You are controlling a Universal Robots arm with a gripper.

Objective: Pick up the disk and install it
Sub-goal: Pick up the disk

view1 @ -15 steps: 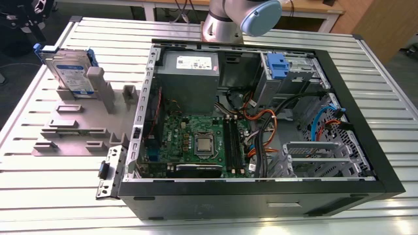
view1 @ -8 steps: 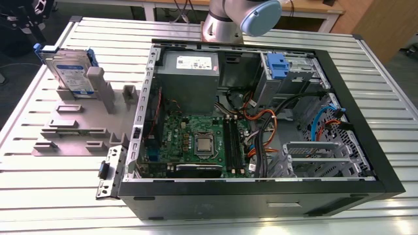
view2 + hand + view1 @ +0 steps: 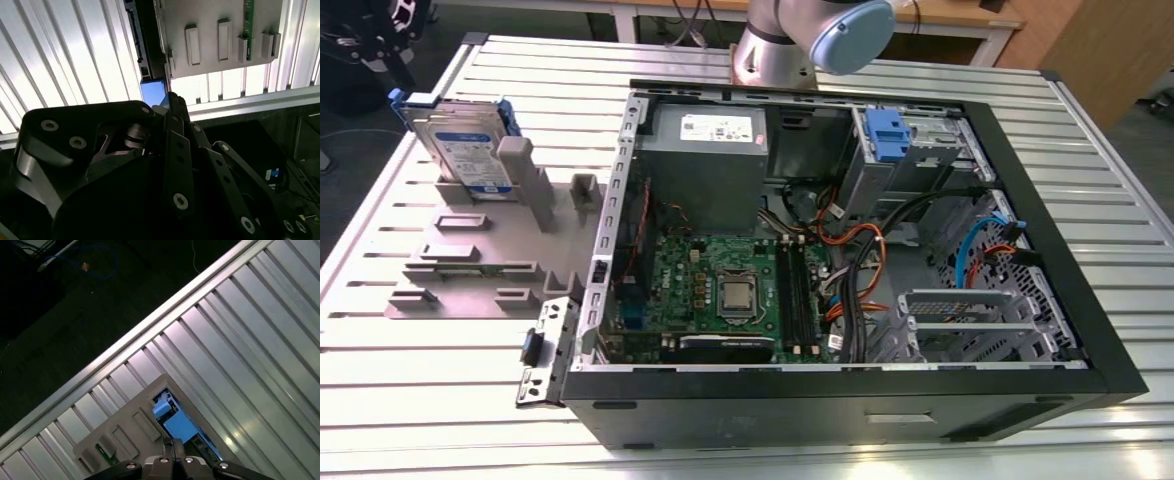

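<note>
The disk [image 3: 460, 140] stands on edge in a grey fixture [image 3: 480, 260] on the slatted table, at the exterior view's left, silver with a white-and-blue label and a blue bracket. In both wrist views I look down on it: its blue face [image 3: 177, 427] and its blue corner [image 3: 152, 92] lie just beyond my gripper's tips. My gripper [image 3: 172, 442] [image 3: 172, 97] hovers above the disk, apart from it, shut with nothing held.
The open computer case [image 3: 1067, 280] lies at the exterior view's right, with a blue caddy [image 3: 887, 135] in its upper bay and a grey power supply [image 3: 707, 140]. The arm's base [image 3: 814, 40] stands behind the case. Past the table edge [image 3: 125, 347] is dark floor.
</note>
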